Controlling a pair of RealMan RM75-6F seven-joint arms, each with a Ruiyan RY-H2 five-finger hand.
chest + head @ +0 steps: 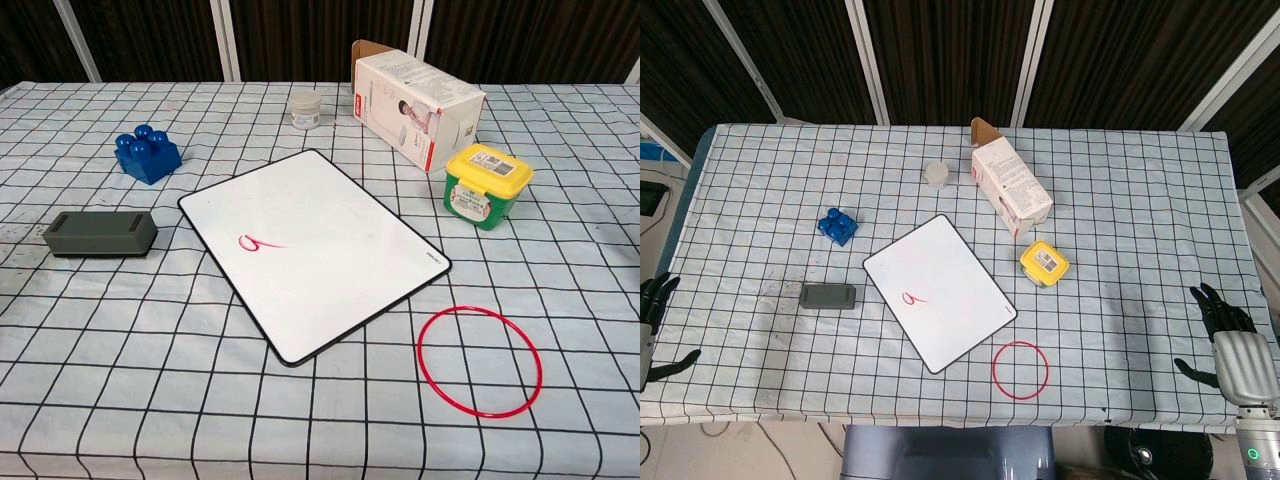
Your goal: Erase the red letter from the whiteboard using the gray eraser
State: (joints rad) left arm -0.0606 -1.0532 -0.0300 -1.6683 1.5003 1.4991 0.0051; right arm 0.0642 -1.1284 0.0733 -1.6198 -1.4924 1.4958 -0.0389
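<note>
A whiteboard (940,291) (320,245) lies at an angle in the middle of the checked table. A small red letter (911,297) (255,242) is drawn near its left side. The gray eraser (828,296) (99,233) lies flat on the cloth just left of the board. My left hand (652,325) hangs at the table's left edge with its fingers apart, holding nothing. At the right edge my right hand (1230,345) is likewise spread and holds nothing. Both hands are far from the eraser and show only in the head view.
A blue toy brick (838,226) (147,153) sits behind the eraser. A small white jar (937,175) (306,109) and a tipped carton (1008,190) (415,98) lie at the back. A yellow-lidded tub (1043,263) (486,185) and a red ring (1020,369) (479,360) are right of the board.
</note>
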